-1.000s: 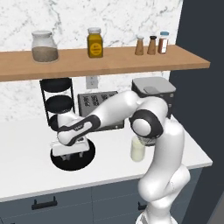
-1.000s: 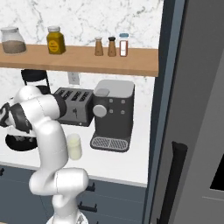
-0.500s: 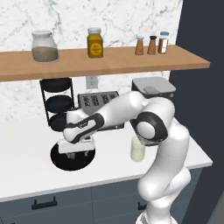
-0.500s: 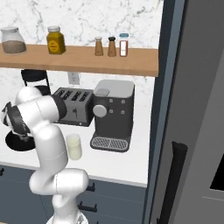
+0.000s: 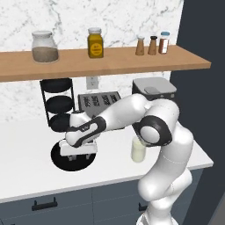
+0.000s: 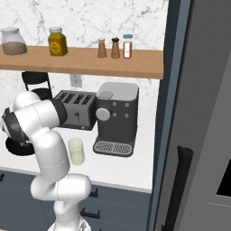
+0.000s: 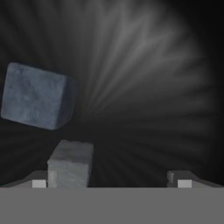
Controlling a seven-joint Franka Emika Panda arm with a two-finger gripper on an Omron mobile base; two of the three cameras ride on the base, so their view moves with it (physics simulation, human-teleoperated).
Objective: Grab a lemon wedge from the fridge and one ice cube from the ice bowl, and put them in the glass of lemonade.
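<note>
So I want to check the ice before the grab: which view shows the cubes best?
The hand view: two ice cubes, one large, one near the fingertips, inside the ice bowl. The left base view shows the bowl under the end effector, cubes hidden.

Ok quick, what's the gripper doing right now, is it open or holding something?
Gripper: open, holding nothing, down inside the ice bowl with two ice cubes just ahead of it.

The ice bowl (image 5: 59,159) looks matt black, the ice cube (image 7: 37,96) frosted grey, the shelf (image 5: 105,61) wooden.
</note>
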